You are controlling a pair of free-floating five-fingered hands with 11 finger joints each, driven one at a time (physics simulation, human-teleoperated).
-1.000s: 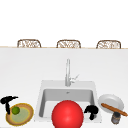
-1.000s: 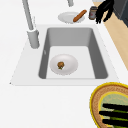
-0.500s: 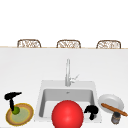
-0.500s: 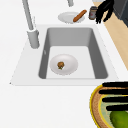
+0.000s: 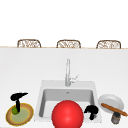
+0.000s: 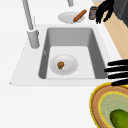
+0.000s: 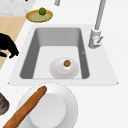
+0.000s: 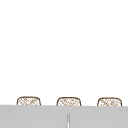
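Observation:
My left hand (image 5: 17, 97) hovers over a yellow-rimmed woven plate (image 5: 26, 115) left of the sink. Its straight fingers (image 6: 117, 72) reach in above the plate's near edge (image 6: 100, 100), high above a green fruit (image 5: 15, 110) that lies on the plate (image 6: 120, 118). My right hand (image 5: 91, 110) hangs with relaxed fingers over the sink's front right corner, also seen in the left side view (image 6: 105, 10) and the right side view (image 7: 7, 45). It holds nothing. In the sink basin (image 6: 72, 37) sits a white dish (image 6: 68, 67) with a small brown lump (image 6: 60, 65) on it.
Right of the sink a white plate (image 5: 112, 101) carries a brown bread stick (image 5: 113, 109), with a dark jar (image 5: 115, 118) beside it. A red ball (image 5: 67, 115) stands at the sink's front. The faucet (image 5: 67, 72) rises behind the basin; three chair backs (image 8: 68, 101) line the far counter.
My left hand has moved right and over the woven plate, coming in above the green fruit. The right hand has stayed where it was.

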